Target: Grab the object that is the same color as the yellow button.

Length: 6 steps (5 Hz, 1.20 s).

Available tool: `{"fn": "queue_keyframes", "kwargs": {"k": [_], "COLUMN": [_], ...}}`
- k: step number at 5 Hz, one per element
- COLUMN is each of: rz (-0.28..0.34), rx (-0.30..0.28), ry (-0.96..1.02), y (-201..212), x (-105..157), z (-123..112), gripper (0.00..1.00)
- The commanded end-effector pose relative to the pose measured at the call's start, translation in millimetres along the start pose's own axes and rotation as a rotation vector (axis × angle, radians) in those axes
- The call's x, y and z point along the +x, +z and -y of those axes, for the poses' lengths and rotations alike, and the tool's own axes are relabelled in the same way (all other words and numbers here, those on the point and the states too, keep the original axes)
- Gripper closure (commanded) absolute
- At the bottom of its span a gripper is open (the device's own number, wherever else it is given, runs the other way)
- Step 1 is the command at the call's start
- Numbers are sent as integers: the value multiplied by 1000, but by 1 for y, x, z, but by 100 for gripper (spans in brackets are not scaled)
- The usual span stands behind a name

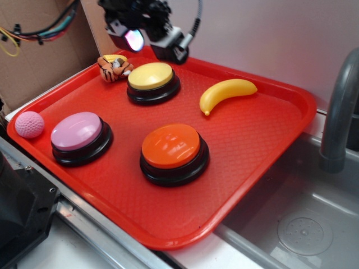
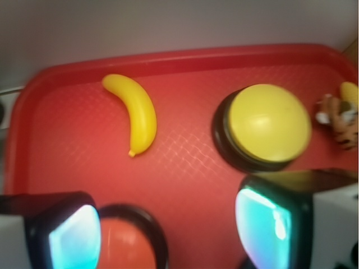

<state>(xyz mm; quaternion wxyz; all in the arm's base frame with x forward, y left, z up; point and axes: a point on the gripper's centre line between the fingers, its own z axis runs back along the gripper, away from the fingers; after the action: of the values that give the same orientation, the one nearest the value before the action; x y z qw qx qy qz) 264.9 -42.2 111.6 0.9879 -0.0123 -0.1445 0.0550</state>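
1. We judge the toy banana (image 1: pixel 227 93) light, rigid and slick; it lies free on the red tray (image 1: pixel 269 140), right of the yellow button (image 1: pixel 150 76).
2. We would pinch it across its thick middle, fingers square to the curve.
3. Our gripper (image 2: pixel 168 230) hangs high over the tray's back edge, above the yellow button, fingers spread and empty.

This looks like a lab mock-up of a toy kitchen: a grey plastic sink (image 1: pixel 303 224) with a grey faucet (image 1: pixel 339 112), a red tray (image 1: pixel 263 151) beside it, and cardboard (image 1: pixel 39 56) with loose wiring (image 1: pixel 33 31) behind.
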Motion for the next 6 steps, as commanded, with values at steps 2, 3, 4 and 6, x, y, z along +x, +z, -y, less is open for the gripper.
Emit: {"fn": "queue_keyframes", "kwargs": {"k": [2,3,4,6], "rz": [18,19,4,-44], "rx": [-10,-15,-25,3], "ry": [-53,-67,-67,-18], "y": [-66,-78,-89,-96], "x": [52,53,53,51], "z": [33,34,36,34], "gripper": [0,0,0,100]}}
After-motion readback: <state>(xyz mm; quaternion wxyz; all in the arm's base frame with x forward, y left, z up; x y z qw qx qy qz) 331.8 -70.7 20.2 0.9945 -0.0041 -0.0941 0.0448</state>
